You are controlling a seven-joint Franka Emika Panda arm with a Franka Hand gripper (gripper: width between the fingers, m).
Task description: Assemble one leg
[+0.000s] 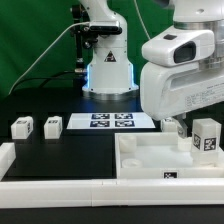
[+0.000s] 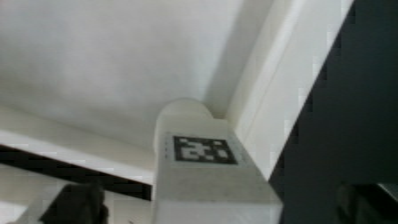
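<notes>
A leg [image 1: 207, 137], a small white block with a black-and-white tag, stands upright at the near corner of the tray-like white tabletop piece [image 1: 140, 165], on the exterior view's right. My gripper [image 1: 188, 122] hangs right over it. In the wrist view the leg [image 2: 210, 150] rises between my dark fingertips [image 2: 71, 205], with a gap on each side. The jaws stand open astride it, touching nothing. Two more legs [image 1: 22, 127] [image 1: 52, 124] lie on the black table on the exterior view's left.
The marker board [image 1: 110, 121] lies flat at mid-table in front of the arm's base [image 1: 108, 75]. A white rail [image 1: 60, 185] runs along the front edge and turns up the exterior view's left side. Cables hang behind the base.
</notes>
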